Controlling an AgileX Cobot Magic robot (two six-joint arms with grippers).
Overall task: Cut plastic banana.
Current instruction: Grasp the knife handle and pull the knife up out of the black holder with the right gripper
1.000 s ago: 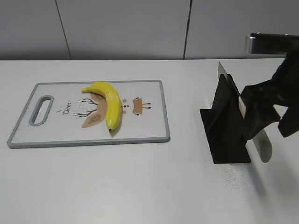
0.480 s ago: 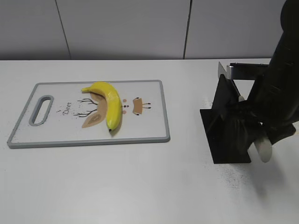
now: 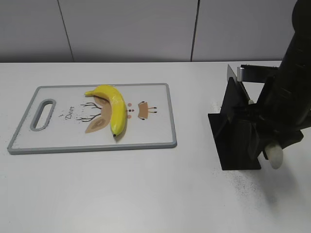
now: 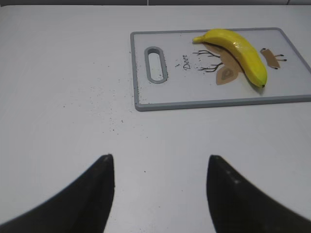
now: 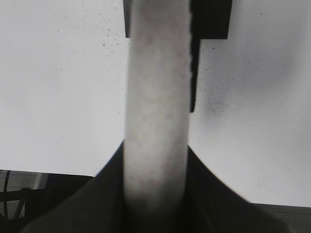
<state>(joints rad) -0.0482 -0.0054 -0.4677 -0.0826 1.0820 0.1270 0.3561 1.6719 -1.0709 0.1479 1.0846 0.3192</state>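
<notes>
A yellow plastic banana (image 3: 114, 107) lies on a white cutting board (image 3: 155, 136) with a grey rim at the left of the table. Both also show in the left wrist view, banana (image 4: 240, 51) and board (image 4: 194, 97). My right gripper (image 3: 265, 141) is shut on the pale knife handle (image 3: 275, 156) beside the black knife stand (image 3: 235, 131). In the right wrist view the handle (image 5: 156, 97) runs between the fingers (image 5: 155, 194) toward the stand (image 5: 209, 19). The blade is hidden. My left gripper (image 4: 160, 165) is open and empty over bare table near the board.
The board has a slot handle (image 3: 43, 114) at its left end and a printed deer picture. Dark specks lie on the white table around the stand. A grey wall runs behind the table.
My right arm came down and left against the knife stand with the handle in its grip. In the last half second it barely moved. The banana and board have not moved.
</notes>
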